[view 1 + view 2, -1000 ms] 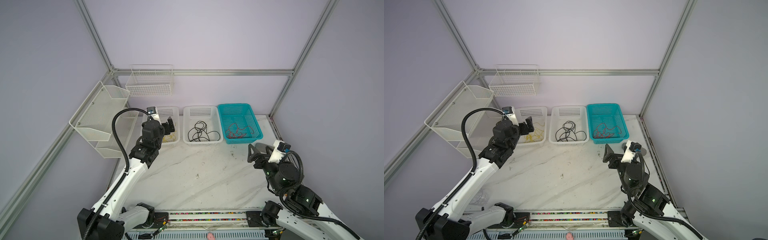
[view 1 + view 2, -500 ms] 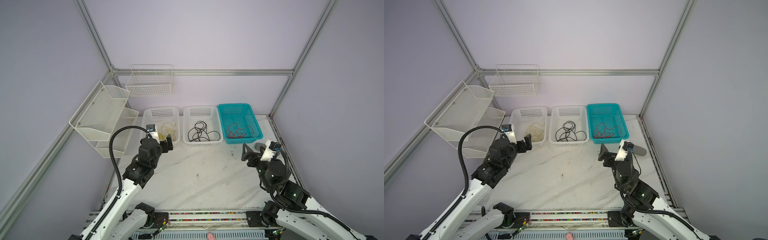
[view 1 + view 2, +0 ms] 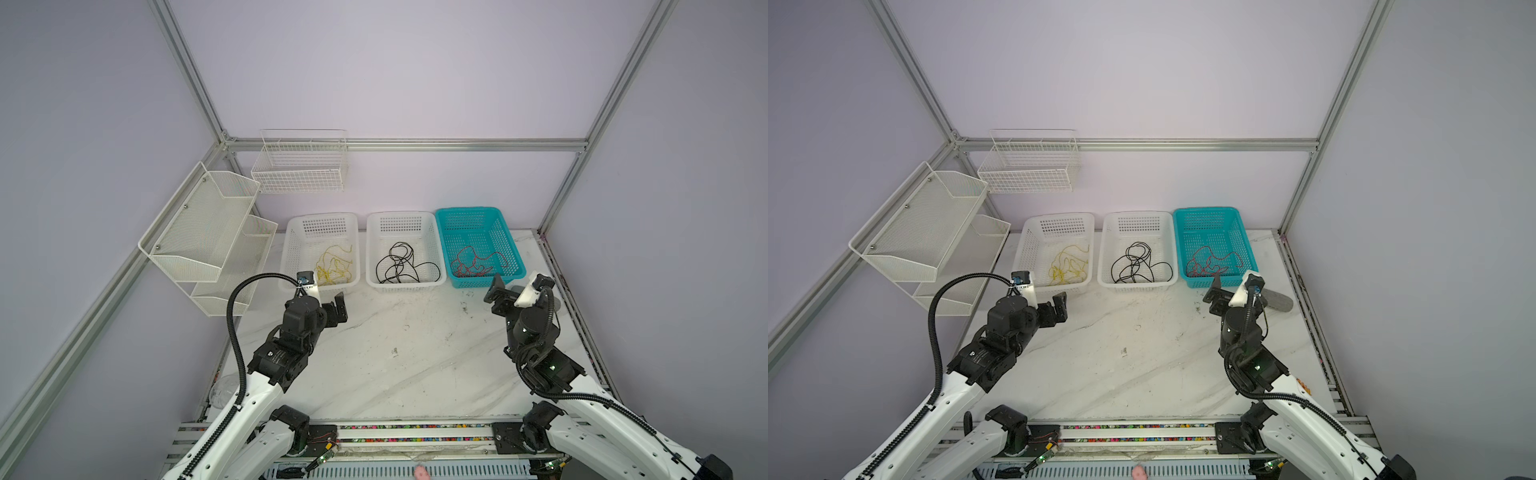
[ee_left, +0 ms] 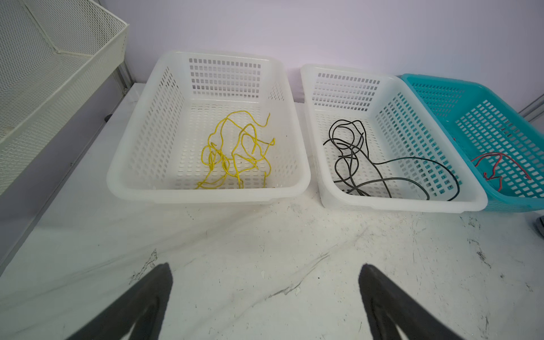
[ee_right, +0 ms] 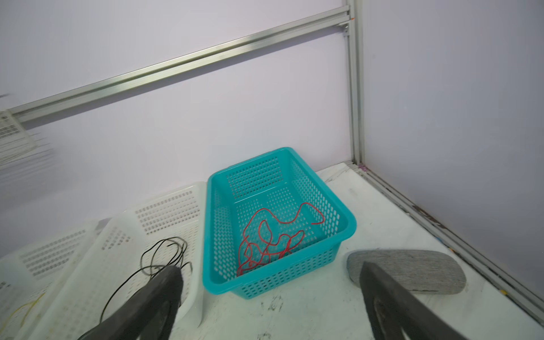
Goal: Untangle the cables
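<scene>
You have the thin yellow cables (image 4: 232,153) in the left white perforated plastic basket (image 4: 206,195), the thin black cable (image 4: 351,153) in the middle white basket (image 4: 397,203), and the thin red cables (image 5: 266,244) in the teal plastic basket (image 5: 279,284). Your left gripper (image 4: 265,268) and right gripper (image 5: 270,268) hang spread apart and empty above the white marble table (image 3: 415,365).

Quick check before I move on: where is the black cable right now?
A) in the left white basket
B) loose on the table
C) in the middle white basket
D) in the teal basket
C: in both top views the black cable lies in loose loops inside the middle white basket.
</scene>
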